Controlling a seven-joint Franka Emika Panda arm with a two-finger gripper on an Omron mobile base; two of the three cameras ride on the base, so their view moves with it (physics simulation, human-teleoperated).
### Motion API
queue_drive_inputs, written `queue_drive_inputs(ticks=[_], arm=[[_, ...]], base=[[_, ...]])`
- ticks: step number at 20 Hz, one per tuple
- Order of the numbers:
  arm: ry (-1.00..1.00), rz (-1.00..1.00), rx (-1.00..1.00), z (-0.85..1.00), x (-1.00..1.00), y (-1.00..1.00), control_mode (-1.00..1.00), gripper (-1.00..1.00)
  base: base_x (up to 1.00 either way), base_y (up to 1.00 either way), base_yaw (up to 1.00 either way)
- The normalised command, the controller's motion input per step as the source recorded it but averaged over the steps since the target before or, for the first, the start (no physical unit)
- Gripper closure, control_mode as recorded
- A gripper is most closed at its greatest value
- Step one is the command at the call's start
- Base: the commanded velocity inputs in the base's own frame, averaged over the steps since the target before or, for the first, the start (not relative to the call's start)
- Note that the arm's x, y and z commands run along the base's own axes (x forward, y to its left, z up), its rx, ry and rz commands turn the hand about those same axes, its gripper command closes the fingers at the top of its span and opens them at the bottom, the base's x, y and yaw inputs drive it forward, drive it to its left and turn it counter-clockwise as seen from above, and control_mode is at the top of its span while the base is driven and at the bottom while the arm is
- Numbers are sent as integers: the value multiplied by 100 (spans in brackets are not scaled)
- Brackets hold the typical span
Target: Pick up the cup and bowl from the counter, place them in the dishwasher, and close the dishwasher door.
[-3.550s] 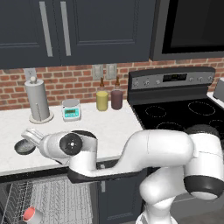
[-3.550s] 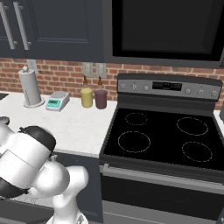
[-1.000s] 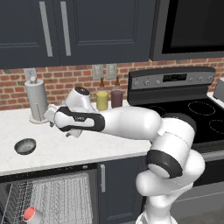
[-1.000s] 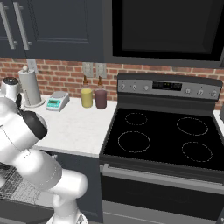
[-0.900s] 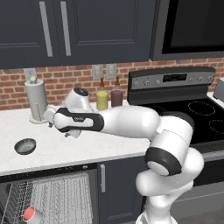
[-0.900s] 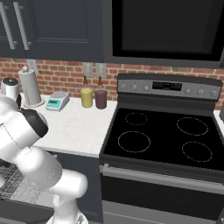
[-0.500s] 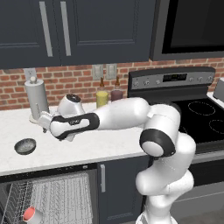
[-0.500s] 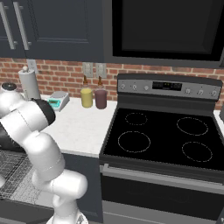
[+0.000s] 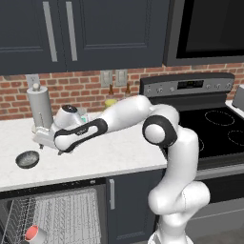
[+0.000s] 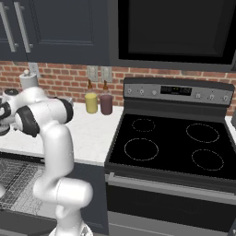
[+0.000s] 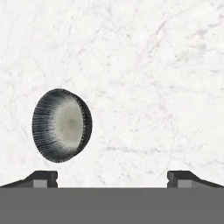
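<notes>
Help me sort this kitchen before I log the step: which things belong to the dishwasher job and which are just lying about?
Job: bowl on the counter; cup in the open dishwasher; gripper, open.

Lying about: paper towel roll, yellow bottle, maroon bottle, stovetop.

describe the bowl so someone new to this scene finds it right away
Start at the white marbled counter left of the stove, above the open dishwasher. The bowl sits near its left end, in front of the paper towel roll. It is small, shallow and dark-rimmed with a grey inside, unlike the tall bottles.
</notes>
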Motion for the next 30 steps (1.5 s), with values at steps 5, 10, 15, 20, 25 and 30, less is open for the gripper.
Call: queue_drive_inputs(ticks=[5,10,15,20,25,30], arm=[[0,3,-16,0,29,37,-100,-100],[0,0,-11,0,11,43,-100,-100],[2,0,-1,-10,0,11,-100,-100],[5,0,0,-28,3,0,-100,-100],[7,0,0,-38,7,0,-100,-100],[7,0,0,-34,2,0,-100,-100]], base=[[0,0,0],[0,0,0],[0,0,0],[0,0,0],[0,0,0],[0,0,0]])
